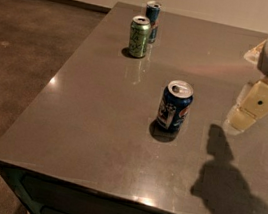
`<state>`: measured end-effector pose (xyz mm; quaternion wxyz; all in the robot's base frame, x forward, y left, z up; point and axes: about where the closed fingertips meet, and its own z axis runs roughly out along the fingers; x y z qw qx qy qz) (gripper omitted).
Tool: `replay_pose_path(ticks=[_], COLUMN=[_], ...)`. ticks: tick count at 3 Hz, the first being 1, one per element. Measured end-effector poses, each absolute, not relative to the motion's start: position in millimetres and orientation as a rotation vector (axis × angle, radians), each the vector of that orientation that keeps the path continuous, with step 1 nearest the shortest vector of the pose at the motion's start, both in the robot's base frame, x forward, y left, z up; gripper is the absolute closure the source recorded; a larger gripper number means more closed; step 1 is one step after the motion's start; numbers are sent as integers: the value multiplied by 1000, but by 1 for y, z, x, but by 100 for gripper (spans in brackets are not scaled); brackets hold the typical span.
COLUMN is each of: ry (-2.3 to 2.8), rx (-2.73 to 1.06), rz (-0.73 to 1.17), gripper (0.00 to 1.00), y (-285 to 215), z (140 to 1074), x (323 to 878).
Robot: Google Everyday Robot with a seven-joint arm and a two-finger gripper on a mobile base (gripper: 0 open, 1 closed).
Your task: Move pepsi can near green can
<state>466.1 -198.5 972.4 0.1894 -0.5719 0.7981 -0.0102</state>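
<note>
The pepsi can stands upright near the middle of the grey table, dark blue with a round logo and a silver top. The green can stands upright toward the table's far left. My gripper hangs above the table at the right, cream-coloured, well to the right of the pepsi can and apart from it. It holds nothing that I can see.
A slimmer blue can stands just behind the green can. The table's left edge drops to a brown polished floor. The arm's shadow lies on the table at the front right.
</note>
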Motion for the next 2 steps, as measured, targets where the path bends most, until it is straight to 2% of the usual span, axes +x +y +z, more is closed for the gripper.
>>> replay_pose_path(ticks=[2], ry=[2182], rx=[-1591], rz=[131], gripper=[0], y=[-150], z=[939], x=[493])
